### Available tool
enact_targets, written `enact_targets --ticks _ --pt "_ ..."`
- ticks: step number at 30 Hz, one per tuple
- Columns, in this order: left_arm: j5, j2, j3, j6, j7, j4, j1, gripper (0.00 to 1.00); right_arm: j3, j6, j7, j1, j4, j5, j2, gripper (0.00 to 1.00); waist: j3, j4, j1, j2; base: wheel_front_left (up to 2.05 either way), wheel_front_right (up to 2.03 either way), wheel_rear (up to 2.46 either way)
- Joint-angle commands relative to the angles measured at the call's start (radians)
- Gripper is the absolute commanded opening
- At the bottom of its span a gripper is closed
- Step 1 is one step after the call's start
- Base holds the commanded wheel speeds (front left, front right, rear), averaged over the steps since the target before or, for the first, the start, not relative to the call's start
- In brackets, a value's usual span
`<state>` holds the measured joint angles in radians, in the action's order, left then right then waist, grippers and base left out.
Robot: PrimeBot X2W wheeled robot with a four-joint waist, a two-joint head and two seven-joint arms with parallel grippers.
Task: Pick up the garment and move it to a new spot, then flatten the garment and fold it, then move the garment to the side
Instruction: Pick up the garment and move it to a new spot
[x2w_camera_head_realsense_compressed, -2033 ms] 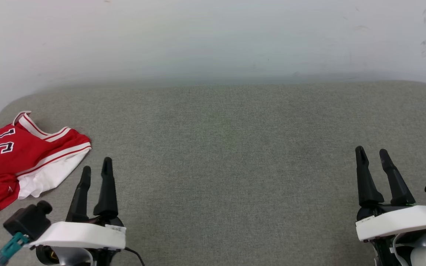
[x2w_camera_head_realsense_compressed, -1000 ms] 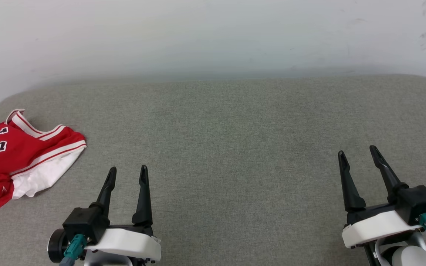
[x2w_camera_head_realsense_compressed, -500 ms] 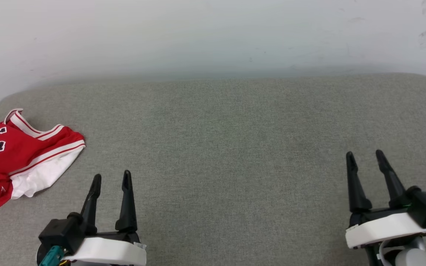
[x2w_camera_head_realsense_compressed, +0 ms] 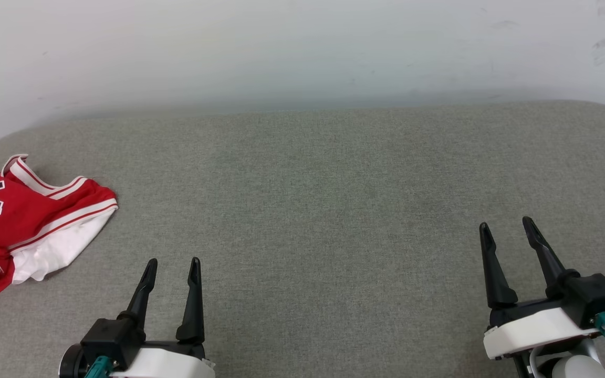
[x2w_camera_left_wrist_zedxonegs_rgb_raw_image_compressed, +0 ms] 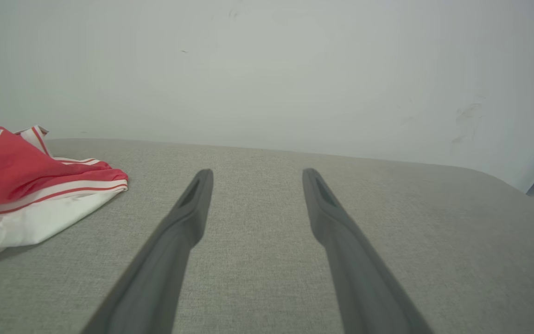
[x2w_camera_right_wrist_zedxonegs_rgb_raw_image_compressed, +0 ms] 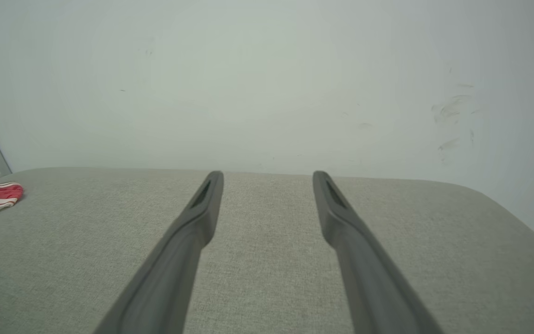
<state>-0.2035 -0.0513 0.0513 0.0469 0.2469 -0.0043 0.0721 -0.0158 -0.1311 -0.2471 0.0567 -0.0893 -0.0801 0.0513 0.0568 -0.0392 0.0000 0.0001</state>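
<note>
Head view: the garment (x2w_camera_head_realsense_compressed: 34, 215) is laid at the cushion's (x2w_camera_head_realsense_compressed: 334, 184) left edge. The left gripper (x2w_camera_head_realsense_compressed: 173, 260) and right gripper (x2w_camera_head_realsense_compressed: 506, 221) are released, empty.

garment (x2w_camera_head_realsense_compressed: 24, 210) | red, white part, striped trim | folded | far left

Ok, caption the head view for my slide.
Jersey at the left of the grey cushion; left gripper and right gripper open, empty.

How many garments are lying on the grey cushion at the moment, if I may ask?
1. The red garment lies at the far left of the grey cushion, left of both grippers. The head view's edge cuts it off, so anything further left may be hidden.
</note>
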Motion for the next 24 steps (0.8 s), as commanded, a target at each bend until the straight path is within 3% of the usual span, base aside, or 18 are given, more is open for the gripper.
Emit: enact_targets --ticks 1,12,24 --pt "0.014 0.001 -0.002 -0.002 0.007 -0.006 -0.009 1.00 0.000 0.001 -0.006 -0.002 0.002 0.014 -0.002 1.00 0.000 0.000 0.0000 -0.0001 0.00 0.00 0.00" --pt "0.018 0.001 -0.018 -0.001 0.019 0.021 -0.009 1.00 0.030 0.001 -0.019 -0.008 -0.006 0.028 -0.002 1.00 0.002 0.012 0.0000 -0.0001 0.00 0.00 0.00" --pt "0.046 0.002 -0.039 0.001 0.019 0.022 0.004 1.00 0.085 0.001 -0.019 -0.021 -0.009 0.004 -0.002 1.00 -0.020 0.116 0.0000 -0.0001 0.00 0.00 0.00"
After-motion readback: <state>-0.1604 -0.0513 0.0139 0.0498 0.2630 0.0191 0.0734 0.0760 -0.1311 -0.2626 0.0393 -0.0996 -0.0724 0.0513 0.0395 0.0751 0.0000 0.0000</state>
